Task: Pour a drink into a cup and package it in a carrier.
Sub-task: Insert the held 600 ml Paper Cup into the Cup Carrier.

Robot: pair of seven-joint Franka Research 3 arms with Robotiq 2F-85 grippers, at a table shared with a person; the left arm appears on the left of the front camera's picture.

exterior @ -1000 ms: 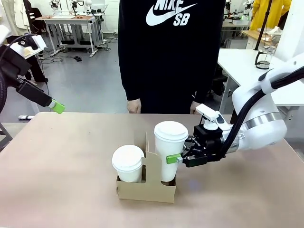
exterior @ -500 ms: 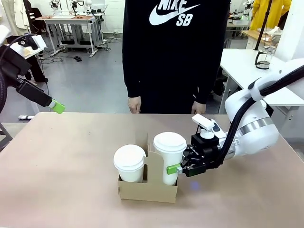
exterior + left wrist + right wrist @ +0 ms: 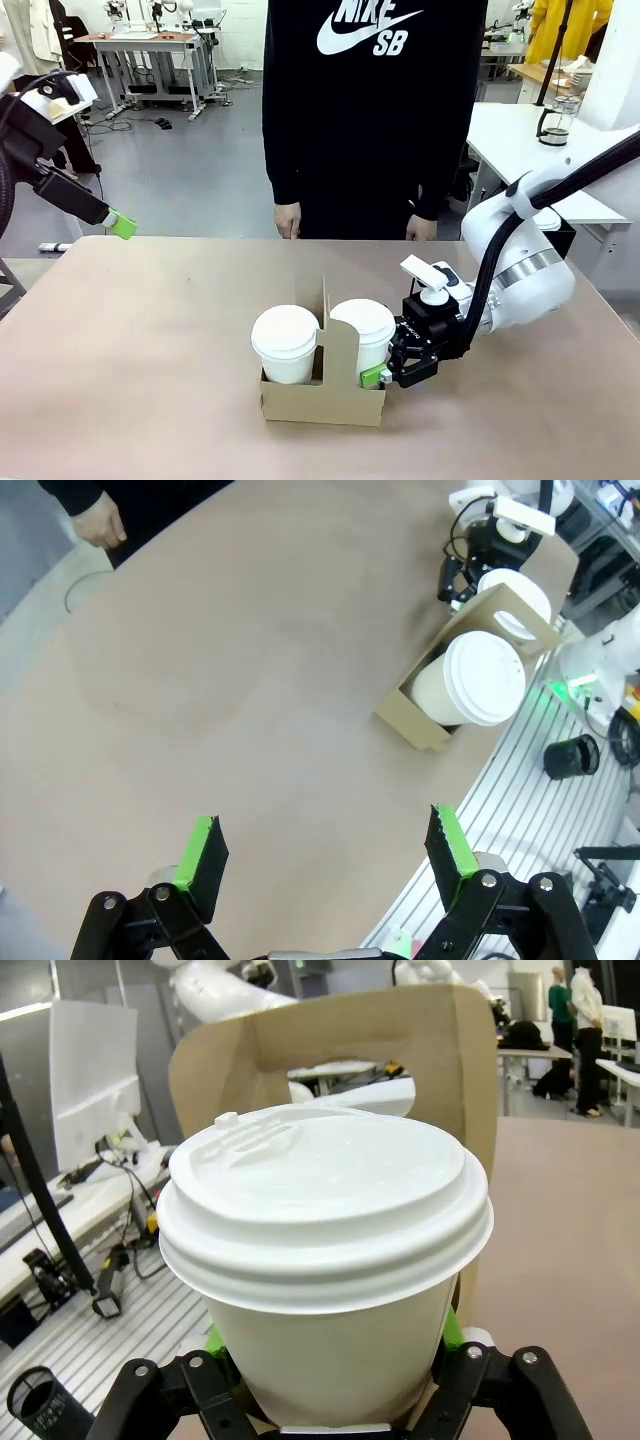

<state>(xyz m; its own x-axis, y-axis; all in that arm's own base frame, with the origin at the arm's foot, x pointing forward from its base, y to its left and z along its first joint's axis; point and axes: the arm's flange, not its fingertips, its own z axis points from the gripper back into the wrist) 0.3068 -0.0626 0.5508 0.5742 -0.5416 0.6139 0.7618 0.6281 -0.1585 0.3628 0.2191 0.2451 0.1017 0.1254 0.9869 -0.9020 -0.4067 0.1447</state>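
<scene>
the right tool (image 3: 385, 374) grips the lidded white paper cup (image 3: 364, 335) low on its wall, seated in the right slot of the carrier (image 3: 322, 398) mid-surface. the cup looks soft-walled and likely full, so a low, gentle hold suits it; lift the carrier by its stiff centre handle (image 3: 330, 1035). the left tool (image 3: 325, 852) hangs open, well apart.

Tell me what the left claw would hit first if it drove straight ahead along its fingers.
Probably the bare tabletop. The open left claw looks down at empty brown surface; the carrier with its two lidded cups sits off to one side, likely outside that line, though depth is hard to judge.
</scene>
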